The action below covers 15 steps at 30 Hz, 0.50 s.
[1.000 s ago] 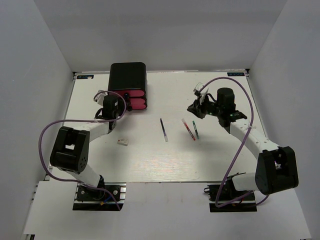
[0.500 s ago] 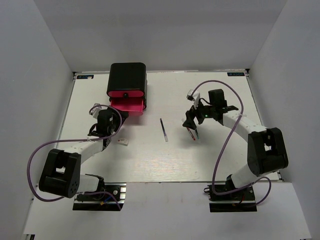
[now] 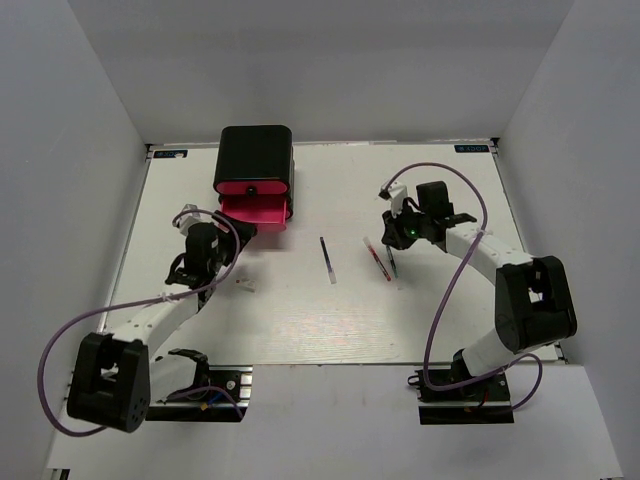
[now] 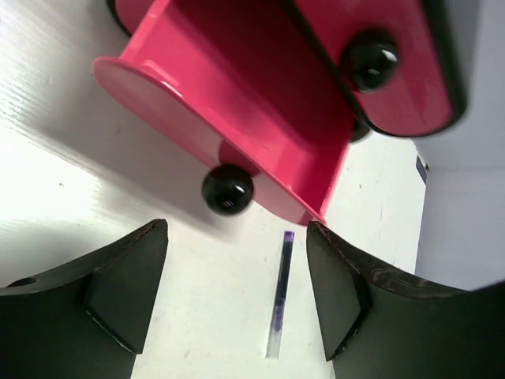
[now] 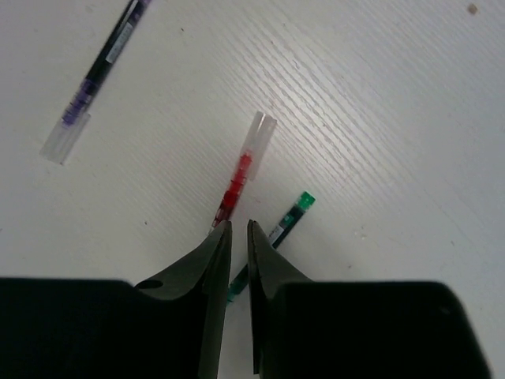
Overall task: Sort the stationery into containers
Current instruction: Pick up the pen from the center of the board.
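**Pink drawer open, pens loose mid-table**

Black cabinet (image 3: 257, 155) sits at the far edge of the white table (image 3: 300, 330), left of centre. One pink drawer (image 3: 255, 210) stands out from its front toward you. The top view is too coarse to show what lies inside it. The left wrist view sees into that drawer (image 4: 237, 118) from above, and its inside looks empty there. Its round black knob (image 4: 227, 189) is blurred. A second pink drawer front (image 4: 379, 71) with its own knob shows beside it, cut off by the frame.

Your left gripper (image 3: 208, 240) is near the left edge, just short of the open drawer. Its jaws are spread wide with nothing between them (image 4: 237, 292).

Dark blue pen (image 3: 327, 260) lies about mid-table, alone. The left wrist camera sees it (image 4: 279, 292) between the fingers, but well beyond them.

Red pen (image 3: 377, 258) and green pen (image 3: 392, 262) lie close together right of centre. Your right gripper (image 3: 398, 232) is over them. Its jaws are drawn almost together, with bare table showing through the slit (image 5: 237, 237), so it holds nothing. The near ends of the red pen (image 5: 241, 174) and green pen (image 5: 288, 219) are hidden behind the fingertips; these do not touch them.

White eraser (image 3: 246, 286) is a small speck toward the left edge, too small to make out its shape.
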Motion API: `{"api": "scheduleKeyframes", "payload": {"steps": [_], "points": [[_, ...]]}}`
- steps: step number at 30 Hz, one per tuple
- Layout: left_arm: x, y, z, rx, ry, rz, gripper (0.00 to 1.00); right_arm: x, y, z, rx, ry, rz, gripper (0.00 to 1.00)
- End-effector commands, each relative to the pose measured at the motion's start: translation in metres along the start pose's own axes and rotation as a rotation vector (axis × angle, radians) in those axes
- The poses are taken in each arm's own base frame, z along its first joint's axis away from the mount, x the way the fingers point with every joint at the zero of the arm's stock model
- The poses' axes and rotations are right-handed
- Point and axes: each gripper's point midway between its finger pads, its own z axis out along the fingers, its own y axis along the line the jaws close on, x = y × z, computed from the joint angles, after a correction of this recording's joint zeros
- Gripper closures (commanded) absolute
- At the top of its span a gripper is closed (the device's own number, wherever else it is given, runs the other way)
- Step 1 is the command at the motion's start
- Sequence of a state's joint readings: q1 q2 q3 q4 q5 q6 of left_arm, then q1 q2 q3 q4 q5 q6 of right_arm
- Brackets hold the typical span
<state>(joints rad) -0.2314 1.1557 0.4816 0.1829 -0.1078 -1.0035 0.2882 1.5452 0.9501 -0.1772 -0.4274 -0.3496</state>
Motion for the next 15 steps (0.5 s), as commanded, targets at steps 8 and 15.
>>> {"api": "scheduleKeyframes", "payload": {"steps": [8,15], "points": [[0.008,0.004,-0.051,0.067,0.038,0.137,0.21,0.038,-0.02,-0.001,0.172,0.11,0.069,0.72],[0.026,0.02,-0.07,0.019,0.125,0.095,0.15,0.054,-0.021,0.008,0.19,0.168,0.087,0.67]]}}
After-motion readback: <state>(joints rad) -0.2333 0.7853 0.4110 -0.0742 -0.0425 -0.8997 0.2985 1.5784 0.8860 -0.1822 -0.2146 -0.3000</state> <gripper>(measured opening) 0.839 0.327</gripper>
